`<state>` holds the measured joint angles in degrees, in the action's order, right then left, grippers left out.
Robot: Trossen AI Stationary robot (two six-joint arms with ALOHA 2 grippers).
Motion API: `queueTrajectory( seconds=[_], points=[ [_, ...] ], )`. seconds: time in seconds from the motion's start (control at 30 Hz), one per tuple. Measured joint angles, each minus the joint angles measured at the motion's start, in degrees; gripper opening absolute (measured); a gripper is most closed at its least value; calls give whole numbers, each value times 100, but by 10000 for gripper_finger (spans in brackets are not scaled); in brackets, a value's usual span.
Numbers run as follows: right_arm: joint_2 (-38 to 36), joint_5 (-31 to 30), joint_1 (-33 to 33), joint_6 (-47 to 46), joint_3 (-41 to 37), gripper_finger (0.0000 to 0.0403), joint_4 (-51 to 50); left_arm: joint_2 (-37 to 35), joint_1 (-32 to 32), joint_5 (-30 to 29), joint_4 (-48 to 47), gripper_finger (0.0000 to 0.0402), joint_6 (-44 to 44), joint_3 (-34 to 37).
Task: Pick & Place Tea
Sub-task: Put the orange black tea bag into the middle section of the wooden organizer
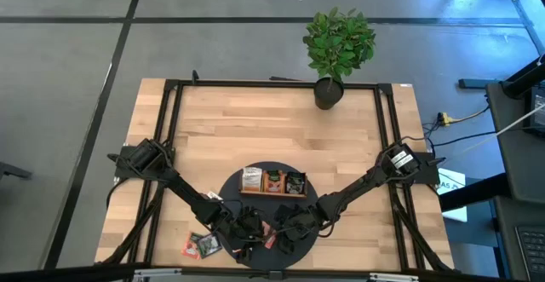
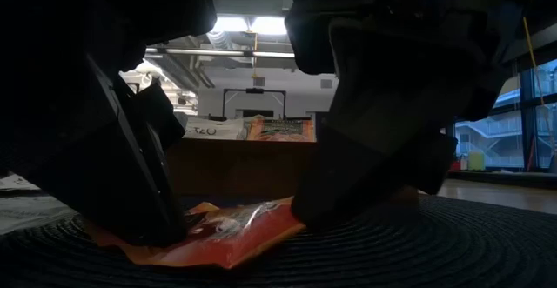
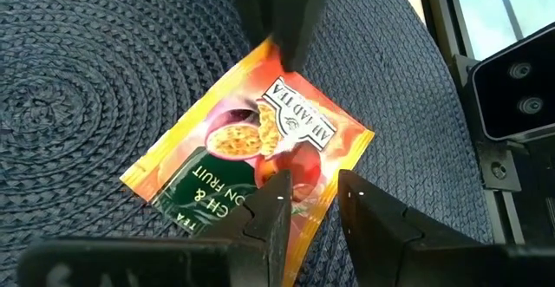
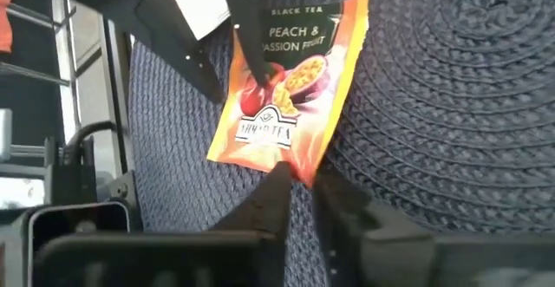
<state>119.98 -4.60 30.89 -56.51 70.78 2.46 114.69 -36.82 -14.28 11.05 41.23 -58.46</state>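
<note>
- Right gripper (image 4: 299, 187) pinches one corner of the orange tea sachet (image 4: 290, 88) on the dark woven mat (image 4: 451, 105).
- Left gripper (image 3: 312, 205) is part open at the opposite edge.

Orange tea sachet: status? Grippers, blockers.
Left gripper part open at one edge of orange tea sachet. Right gripper closing on the opposite edge. Sachet flat on dark woven mat. Nothing in the way.
</note>
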Motion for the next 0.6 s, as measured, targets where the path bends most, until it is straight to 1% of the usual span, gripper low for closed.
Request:
queueTrajectory(
  seconds=[0.07,0.1,0.23,0.33,0.37,0.43,0.5,0.6],
  points=[
    [0,0,-8,196,0,15,4,0,0,2,0,95,0,0],
    [0,-1,-10,298,0,9,5,0,0,16,0,95,0,0],
    [0,-7,-11,457,0,13,-2,-4,1,155,33,95,-61,3],
    [0,-10,-13,692,0,6,-6,-95,20,496,121,95,-81,17],
    [-20,-12,-14,790,0,5,-28,-170,34,698,95,95,-42,30],
    [-86,-25,-33,1003,0,6,-74,-408,17,841,79,95,-84,42],
    [-256,-67,-34,1254,-2,6,-193,-735,8,813,154,95,-284,26],
    [-583,-395,-22,1776,2,4,-414,-1167,11,512,65,95,-623,15]
  ],
)
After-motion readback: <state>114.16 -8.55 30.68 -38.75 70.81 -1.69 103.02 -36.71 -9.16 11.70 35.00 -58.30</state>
